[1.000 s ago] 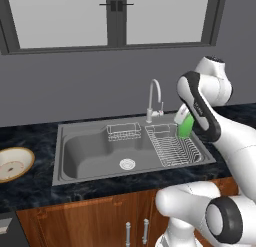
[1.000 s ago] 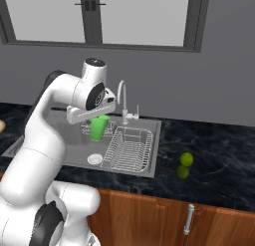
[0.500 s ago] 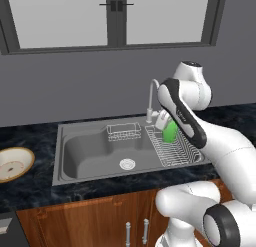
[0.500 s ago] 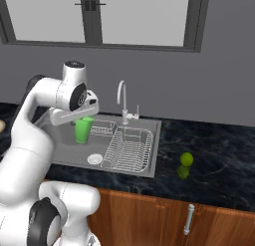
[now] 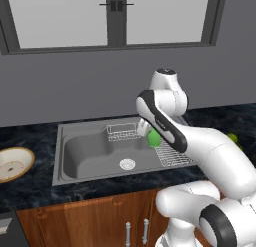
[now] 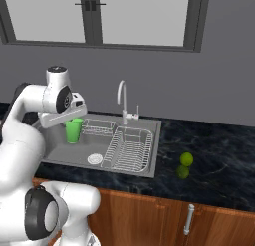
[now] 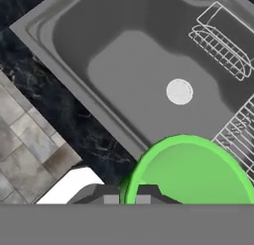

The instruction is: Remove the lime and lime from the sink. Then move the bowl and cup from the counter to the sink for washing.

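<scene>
Holding item: cup (image 6: 73, 130), clamped in tool (image 6: 69, 119) and hanging under it, above sink (image 6: 60, 151). Limes (image 6: 185, 165) on bench (image 6: 214, 165), well apart from tool. Bowl (image 5: 13, 164) far on tool's opposite side.

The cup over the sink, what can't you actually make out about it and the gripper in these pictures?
- Left base view: most of the cup is hidden behind the arm's forearm.
- Right base view: the hand covers the cup's rim, so the contact with the fingers is hidden.
- Hand view: the cup is cut off by the bottom edge; its base and outside wall are unseen, so its height above the sink is unclear.
</scene>
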